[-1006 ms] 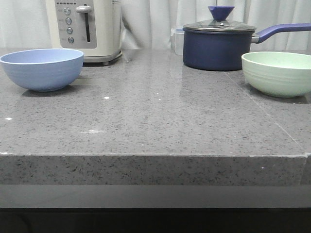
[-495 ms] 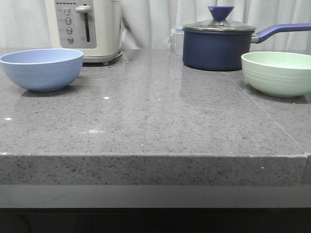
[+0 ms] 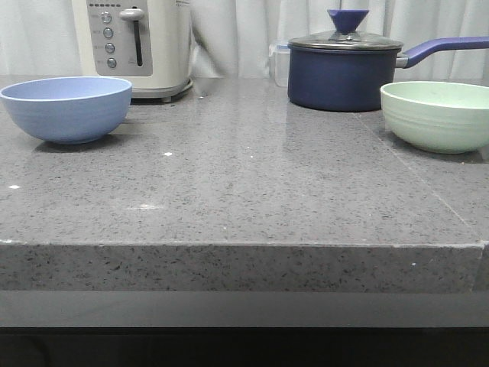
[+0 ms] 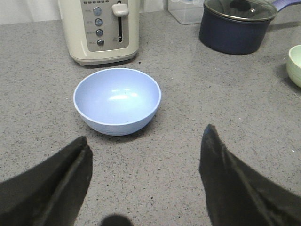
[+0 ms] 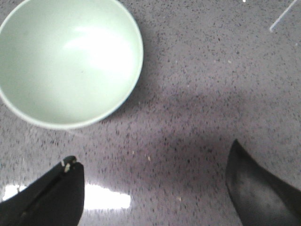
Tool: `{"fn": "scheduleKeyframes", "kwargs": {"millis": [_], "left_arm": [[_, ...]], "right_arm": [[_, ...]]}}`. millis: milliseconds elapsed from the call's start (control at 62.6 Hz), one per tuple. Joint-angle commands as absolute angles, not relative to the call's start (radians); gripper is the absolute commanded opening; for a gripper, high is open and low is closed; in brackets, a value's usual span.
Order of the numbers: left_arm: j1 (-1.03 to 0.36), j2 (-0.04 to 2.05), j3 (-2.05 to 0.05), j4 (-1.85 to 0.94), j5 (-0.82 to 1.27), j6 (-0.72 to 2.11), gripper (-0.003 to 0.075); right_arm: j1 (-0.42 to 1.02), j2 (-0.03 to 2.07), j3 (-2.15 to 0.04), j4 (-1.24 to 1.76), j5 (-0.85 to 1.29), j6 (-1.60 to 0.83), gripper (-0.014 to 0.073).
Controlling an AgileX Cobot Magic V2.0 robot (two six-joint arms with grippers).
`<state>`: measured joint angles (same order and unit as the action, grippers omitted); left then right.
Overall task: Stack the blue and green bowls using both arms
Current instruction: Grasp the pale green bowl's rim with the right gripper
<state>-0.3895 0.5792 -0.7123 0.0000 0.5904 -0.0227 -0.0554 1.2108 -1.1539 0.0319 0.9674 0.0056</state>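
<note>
Blue bowl [image 3: 66, 109] left of the front frame, green bowl [image 3: 436, 115] far right, well apart; left gripper [image 4: 146, 179] and right gripper [image 5: 155, 188] both spread wide, holding nothing; risk: smooth round rims slip, or green bowl knocks the saucepan [image 3: 344, 69] just behind

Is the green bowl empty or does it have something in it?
Empty: the right wrist view looks straight into the green bowl, showing only its bare pale inside.
</note>
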Motion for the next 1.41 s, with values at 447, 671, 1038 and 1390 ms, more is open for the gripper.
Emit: {"fn": "scheduleKeyframes", "kwargs": {"millis": [447,671,1038,1390], "left_arm": [[-0.4,0.586,-0.749,0.0,0.528,-0.02,0.0473],[-0.4,0.586,-0.749,0.0,0.528,-0.02,0.0473],[-0.4,0.586,-0.749,0.0,0.528,-0.02,0.0473],[-0.4,0.586,-0.749,0.0,0.528,-0.02,0.0473]], "right_arm": [[-0.207,1.626,-1.445,0.443,1.02,-0.267,0.0615],[-0.206,1.693,-1.445,0.492,1.001,-0.287,0.048],[-0.206,1.694,-1.445,0.494,0.998,-0.287,0.0109],[-0.123,1.679,-1.51,0.458,1.056,-0.292,-0.0054]]}}
